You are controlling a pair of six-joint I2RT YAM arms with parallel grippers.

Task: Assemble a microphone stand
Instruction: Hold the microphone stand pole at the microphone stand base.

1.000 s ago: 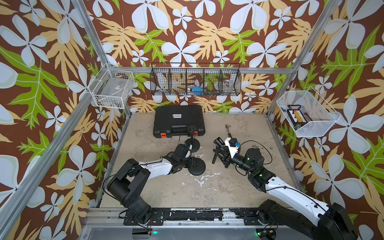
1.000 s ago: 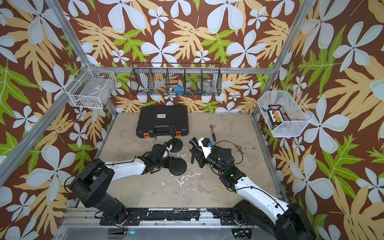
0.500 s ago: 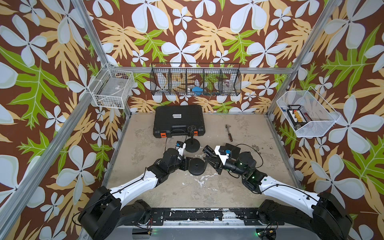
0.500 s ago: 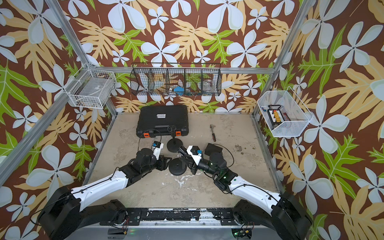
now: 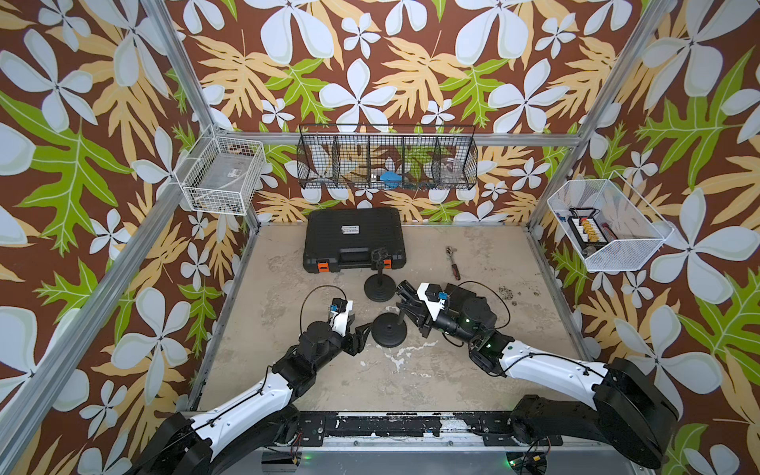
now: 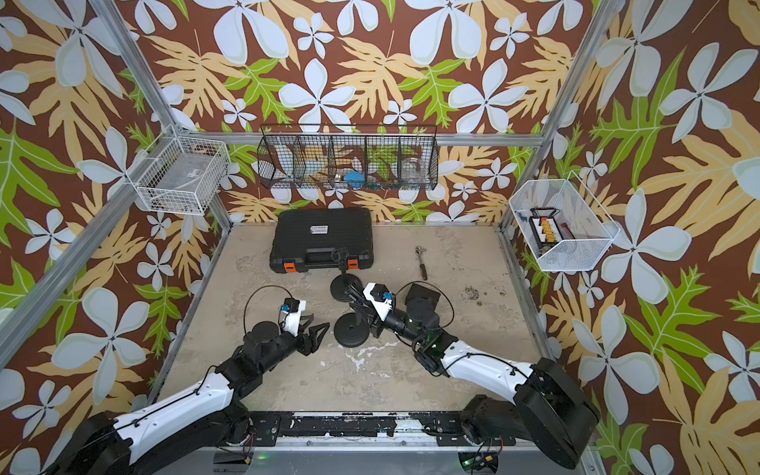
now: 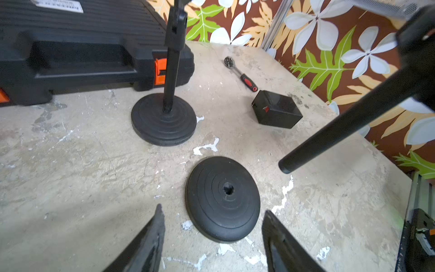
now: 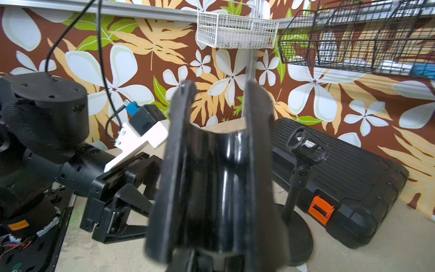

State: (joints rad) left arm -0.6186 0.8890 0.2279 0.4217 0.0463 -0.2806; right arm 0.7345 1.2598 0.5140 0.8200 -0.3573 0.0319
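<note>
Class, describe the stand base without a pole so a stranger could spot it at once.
Start at the black tool case at the rear. Of two round discs before it, the assembled stand carries an upright pole. The loose base, farther from the case, has an empty centre hole.

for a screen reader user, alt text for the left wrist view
A loose round black base with a centre hole lies flat on the table just ahead of the open left gripper. A tilted black pole ends close beside it, not in the hole. Behind are a finished stand, a black case and a wrench.
</note>
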